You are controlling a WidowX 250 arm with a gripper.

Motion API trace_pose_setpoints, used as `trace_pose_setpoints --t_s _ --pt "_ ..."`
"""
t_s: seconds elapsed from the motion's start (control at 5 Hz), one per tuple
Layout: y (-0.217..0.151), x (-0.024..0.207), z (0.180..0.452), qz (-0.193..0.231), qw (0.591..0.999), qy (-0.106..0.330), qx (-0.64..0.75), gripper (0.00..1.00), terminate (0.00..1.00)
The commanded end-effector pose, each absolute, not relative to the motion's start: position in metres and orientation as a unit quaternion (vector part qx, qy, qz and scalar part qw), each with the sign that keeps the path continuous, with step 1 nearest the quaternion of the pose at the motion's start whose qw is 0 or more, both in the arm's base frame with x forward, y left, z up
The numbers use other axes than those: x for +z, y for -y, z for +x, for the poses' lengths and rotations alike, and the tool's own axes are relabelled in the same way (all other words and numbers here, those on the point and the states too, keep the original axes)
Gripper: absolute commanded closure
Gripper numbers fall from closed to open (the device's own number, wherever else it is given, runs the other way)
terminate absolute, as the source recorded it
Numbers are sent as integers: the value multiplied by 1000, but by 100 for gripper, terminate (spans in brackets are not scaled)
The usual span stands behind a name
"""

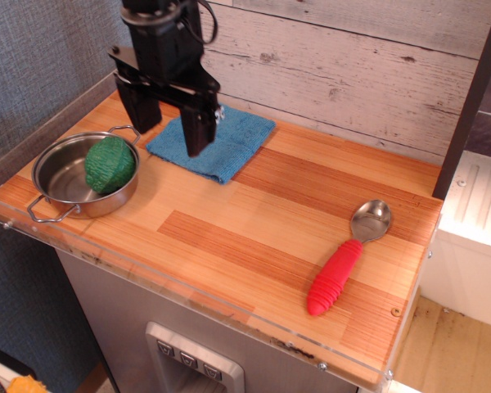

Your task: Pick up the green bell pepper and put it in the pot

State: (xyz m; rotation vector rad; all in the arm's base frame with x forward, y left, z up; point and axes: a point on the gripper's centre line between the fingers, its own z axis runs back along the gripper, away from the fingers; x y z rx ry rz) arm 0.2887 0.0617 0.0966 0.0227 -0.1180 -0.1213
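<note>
On the striped wooden worktop [254,237], a red-handled metal spoon [344,260] is seen near its right edge. The lumpy dark green bell pepper [110,164] is held in the shallow steel pot [53,178] at the left edge. Farther back, the black hand [168,121] is spread wide, empty, over the blue folded cloth [217,135].
</note>
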Motion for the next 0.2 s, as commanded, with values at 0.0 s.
trace_pose_setpoints --t_s 0.0 --pt "-61 107 282 16 995 73 -61 0 100"
